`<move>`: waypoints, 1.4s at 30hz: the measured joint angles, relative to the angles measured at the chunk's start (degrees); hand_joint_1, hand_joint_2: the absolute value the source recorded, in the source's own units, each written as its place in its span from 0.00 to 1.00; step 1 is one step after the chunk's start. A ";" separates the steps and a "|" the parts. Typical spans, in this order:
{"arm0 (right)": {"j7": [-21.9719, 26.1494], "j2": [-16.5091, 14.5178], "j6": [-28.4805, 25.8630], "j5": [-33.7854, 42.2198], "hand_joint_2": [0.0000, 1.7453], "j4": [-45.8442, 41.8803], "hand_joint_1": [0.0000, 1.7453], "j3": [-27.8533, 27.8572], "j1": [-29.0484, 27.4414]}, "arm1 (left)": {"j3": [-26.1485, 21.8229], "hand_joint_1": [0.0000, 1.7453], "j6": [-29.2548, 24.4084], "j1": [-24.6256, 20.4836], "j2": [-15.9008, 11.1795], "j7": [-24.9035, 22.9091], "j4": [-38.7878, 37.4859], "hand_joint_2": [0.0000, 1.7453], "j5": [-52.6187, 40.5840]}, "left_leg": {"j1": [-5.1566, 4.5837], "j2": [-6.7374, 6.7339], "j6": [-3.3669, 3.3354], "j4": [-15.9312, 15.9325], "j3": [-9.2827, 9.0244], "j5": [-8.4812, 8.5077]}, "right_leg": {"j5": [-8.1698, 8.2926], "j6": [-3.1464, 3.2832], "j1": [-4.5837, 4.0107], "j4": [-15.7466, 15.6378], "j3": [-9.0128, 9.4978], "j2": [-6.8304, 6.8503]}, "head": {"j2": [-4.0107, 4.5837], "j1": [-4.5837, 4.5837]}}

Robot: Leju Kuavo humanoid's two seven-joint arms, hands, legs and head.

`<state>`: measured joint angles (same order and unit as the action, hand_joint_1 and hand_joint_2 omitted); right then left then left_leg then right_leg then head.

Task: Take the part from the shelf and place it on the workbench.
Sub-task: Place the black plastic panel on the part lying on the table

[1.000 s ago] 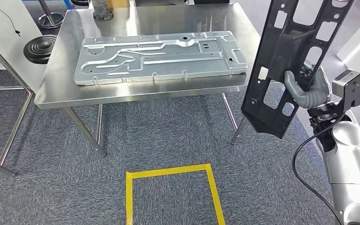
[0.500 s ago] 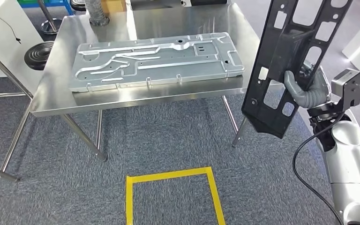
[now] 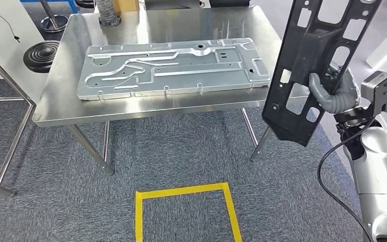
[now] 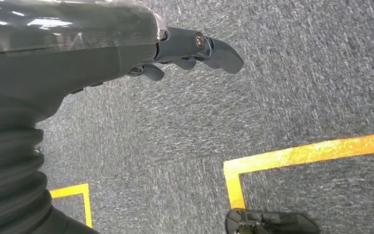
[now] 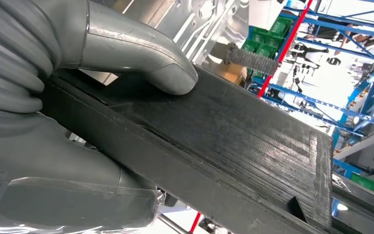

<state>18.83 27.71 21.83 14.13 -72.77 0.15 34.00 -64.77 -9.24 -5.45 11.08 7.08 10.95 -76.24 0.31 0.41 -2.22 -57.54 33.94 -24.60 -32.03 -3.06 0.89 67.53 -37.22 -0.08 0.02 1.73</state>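
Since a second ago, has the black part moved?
Yes, slightly: against the table the part has risen a little; the whole view shifted too.

The whole view shifts slightly as the robot moves. The right hand (image 3: 332, 91) now holds the black part (image 3: 312, 65) a little higher and nearer the workbench (image 3: 60, 101).

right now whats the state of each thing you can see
black part: held near upright, off the table, beside its right end
right hand: grips the black part
left hand: holds nothing, fingers loosely curled above the carpet
silver panel: lying flat on the steel table
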 joint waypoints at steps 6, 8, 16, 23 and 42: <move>0.08 0.67 -0.02 0.52 1.00 0.20 0.98 0.05 -0.73 | 0.04 0.00 0.03 0.08 0.01 0.03 0.00 1.00 -0.10 | -0.09 0.13 0.36 -0.59 -1.84 -1.96 | 6.80 -0.20 0.42 -4.26 -0.58 0.18 | -0.01 -0.01; 0.16 0.85 -0.02 0.70 1.00 0.26 0.98 0.10 -0.73 | 0.05 0.00 0.06 0.03 0.01 0.00 0.00 1.00 -0.08 | -0.25 0.18 0.90 -0.76 -2.12 -2.58 | 8.16 0.37 0.14 -8.85 1.41 0.18 | -0.01 -0.02; 0.51 0.86 0.18 0.75 1.00 0.68 0.98 -0.07 -0.25 | 0.05 0.00 -0.06 -0.03 0.01 -0.03 0.00 1.00 -0.02 | -0.12 -0.08 2.74 -14.19 4.53 -8.90 | 6.88 2.87 0.23 -9.92 3.00 0.09 | -0.01 0.00; 0.75 0.87 0.60 0.94 1.00 1.40 0.98 -0.27 0.03 | 0.05 0.00 -0.10 0.06 0.01 -0.04 0.00 1.00 -0.04 | -0.36 -0.04 1.56 -2.33 1.58 0.48 | 5.08 2.19 -0.28 -9.79 5.15 -0.13 | -0.01 -0.01; 0.98 1.94 0.85 1.77 1.00 2.22 0.98 -0.34 1.04 | 0.05 0.00 -0.19 -0.17 0.06 -0.03 0.00 1.00 -0.11 | -0.61 0.07 1.59 -0.83 -1.90 -2.84 | 7.67 1.66 -0.05 -9.61 1.82 -0.11 | -0.01 -0.02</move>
<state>19.81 29.65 22.68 15.90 -70.55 -0.20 35.04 -64.71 -9.43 -5.63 11.14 7.05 10.95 -76.35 -0.31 0.48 -0.63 -58.37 32.04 -27.44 -24.36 -1.40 0.84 57.92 -35.40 -0.19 0.02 1.71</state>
